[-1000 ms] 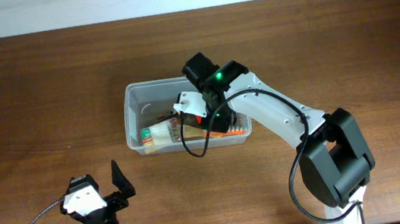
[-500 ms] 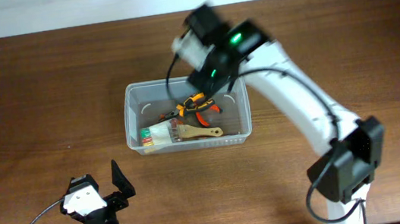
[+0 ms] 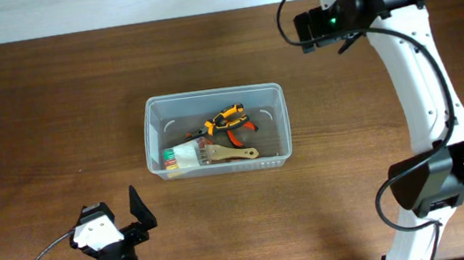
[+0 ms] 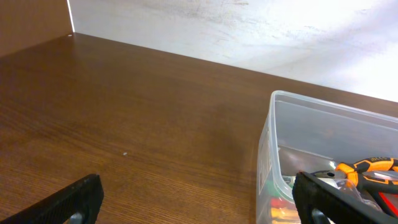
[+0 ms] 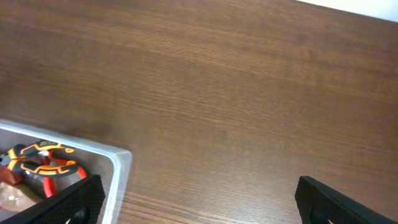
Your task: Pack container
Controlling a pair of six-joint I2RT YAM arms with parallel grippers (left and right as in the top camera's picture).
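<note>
Right gripper (image 3: 315, 27) is hovering over bare table (image 3: 51, 99), beyond the far right corner of the container (image 3: 210, 94). Its wrist camera is showing both fingers (image 5: 74, 199) spread wide at the bottom corners with only wood grain between them, so it is carrying nothing and touching nothing. That reads like a hand still moving clear of the tub, leaving the opening unobstructed.

Left gripper (image 3: 121, 222) is held above the table near the front edge, well apart from the tub. It is gaping wide too, and its fingers (image 4: 78, 196) are framing empty tabletop. It is pointing toward the container's near left corner, which looks like a standby pose out of the other arm's way.

The clear container is sitting mid-table, upright and open-topped. Inside, orange-and-black pliers (image 3: 229, 117) are lying toward the far wall, with red grips showing beside them. A wooden-handled brush (image 3: 222, 154) is stretching along the near wall. Some small coloured pieces by the brush head are too small to name.

No loose tools are showing on the table, so the packing looks done, or close to it.
</note>
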